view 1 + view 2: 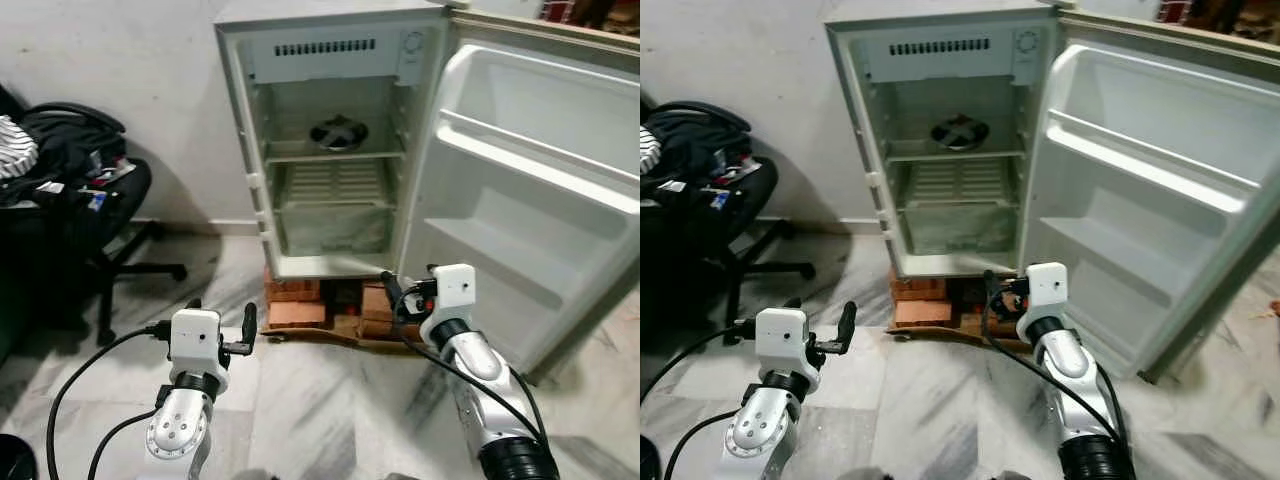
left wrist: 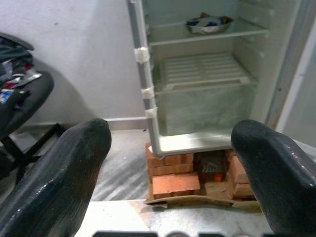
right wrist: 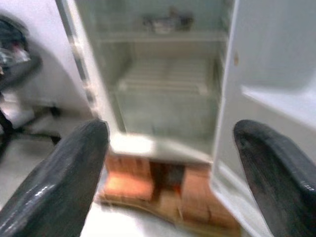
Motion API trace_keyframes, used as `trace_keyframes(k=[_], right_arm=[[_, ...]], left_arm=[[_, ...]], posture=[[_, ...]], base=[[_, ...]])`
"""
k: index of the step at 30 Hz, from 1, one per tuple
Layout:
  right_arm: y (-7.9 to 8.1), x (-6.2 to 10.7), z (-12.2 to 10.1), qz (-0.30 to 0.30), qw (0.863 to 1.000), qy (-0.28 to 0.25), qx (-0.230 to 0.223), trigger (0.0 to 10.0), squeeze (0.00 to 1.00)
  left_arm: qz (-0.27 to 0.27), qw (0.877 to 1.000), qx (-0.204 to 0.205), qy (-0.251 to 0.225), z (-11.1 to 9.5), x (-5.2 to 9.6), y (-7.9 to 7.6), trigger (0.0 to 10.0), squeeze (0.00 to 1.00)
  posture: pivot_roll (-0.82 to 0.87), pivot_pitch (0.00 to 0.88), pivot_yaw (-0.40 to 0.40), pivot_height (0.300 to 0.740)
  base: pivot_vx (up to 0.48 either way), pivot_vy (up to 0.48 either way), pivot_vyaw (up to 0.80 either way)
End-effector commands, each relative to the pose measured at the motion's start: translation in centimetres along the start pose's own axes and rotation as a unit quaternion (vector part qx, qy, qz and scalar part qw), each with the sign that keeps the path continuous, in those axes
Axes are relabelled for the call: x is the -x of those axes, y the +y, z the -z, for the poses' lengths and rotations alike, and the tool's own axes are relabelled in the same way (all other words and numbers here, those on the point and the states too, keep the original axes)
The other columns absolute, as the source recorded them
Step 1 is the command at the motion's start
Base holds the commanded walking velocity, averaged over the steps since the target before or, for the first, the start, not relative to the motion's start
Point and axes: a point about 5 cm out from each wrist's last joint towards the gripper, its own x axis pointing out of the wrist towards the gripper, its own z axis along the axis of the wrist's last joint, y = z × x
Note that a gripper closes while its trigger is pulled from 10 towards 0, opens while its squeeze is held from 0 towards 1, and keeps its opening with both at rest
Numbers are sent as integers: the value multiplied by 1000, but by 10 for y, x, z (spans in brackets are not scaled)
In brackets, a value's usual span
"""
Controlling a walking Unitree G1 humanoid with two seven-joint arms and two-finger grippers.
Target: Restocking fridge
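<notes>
at 9 o'clock in the head view stands a black office chair (image 1: 95, 215) with dark clothes and bags piled on it, against a pale wall (image 1: 150, 90). its legs spread over the marble floor (image 1: 330, 410).

at 7 o'clock the left gripper (image 1: 220, 325) is held low in front of the robot, above the floor, its two black fingers (image 2: 59, 182) wide apart and holding nothing. it points toward the fridge and stays well apart from it.

at 12 o'clock is the small fridge (image 1: 335, 140), standing on a stack of red bricks (image 1: 300, 300) with a flat board under them. its door (image 1: 530, 190) is swung fully open to the right, toward 2 o'clock, and the white shelves of the door carry nothing. inside, a round metal bowl (image 1: 338, 132) with something dark and wrapped in it sits on the upper shelf, near the front. below it is a ribbed white cover (image 1: 335, 183) over a clear drawer (image 1: 333, 228).

at 5 o'clock the right gripper (image 1: 400, 298) is raised near the bottom edge of the fridge, just beside the lower corner of the open door, in front of the bricks. its fingers (image 3: 54, 182) are also spread apart and hold nothing. black cables run back from both wrists along the silver arms.
</notes>
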Motion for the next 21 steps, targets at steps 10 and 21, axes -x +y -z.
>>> trace_keyframes(k=[10, 21], right_arm=[[1, -7, 0, 23, 1000, 5, -12, 10000, 0], [8, -5, 3, -5, 1000, 12, -13, 10000, 0]], left_arm=[[0, 1000, -14, 8, 5, 4, 3, 10000, 0], [1, 1000, -20, 8, 5, 3, 3, 10000, 0]], posture=[[-22, 72, 38, 740], [-21, 75, 38, 740]], base=[[0, -294, 0], [0, -320, 0]])
